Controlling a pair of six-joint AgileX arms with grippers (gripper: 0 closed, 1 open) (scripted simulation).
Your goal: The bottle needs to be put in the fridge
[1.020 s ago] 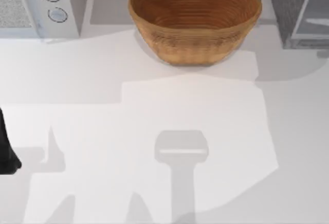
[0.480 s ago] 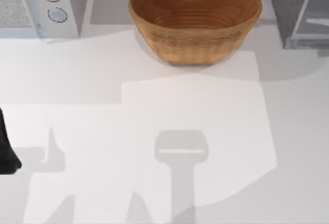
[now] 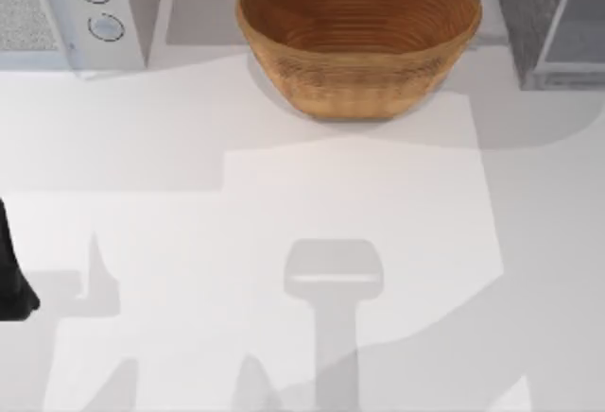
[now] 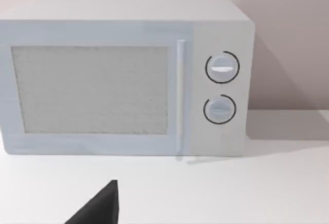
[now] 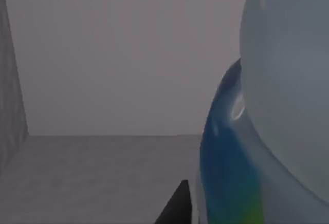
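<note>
The bottle (image 5: pixel 277 111) is pale and see-through with a blue and green label, and it sits very close in the right wrist view. My right gripper (image 5: pixel 241 213) is shut on it, with one dark fingertip (image 5: pixel 177 206) showing beside the label. Behind the bottle are a grey speckled wall (image 5: pixel 9 106) and a grey floor. The fridge (image 3: pixel 527 15) stands at the table's back right corner, its pale framed door panel (image 3: pixel 577 25) beside the dark speckled side. My left gripper (image 3: pixel 11 284) stays parked at the table's left edge.
A large woven basket (image 3: pixel 359 34) stands at the back centre. A light grey appliance with two round knobs (image 3: pixel 99 6) sits at the back left, and it faces the left wrist camera (image 4: pixel 123 75). The white table (image 3: pixel 284 195) carries arm shadows.
The broad shadow on the table's right side has spread toward the back and leftward. The pale glint on the fridge door panel has gone. The left arm has not moved.
</note>
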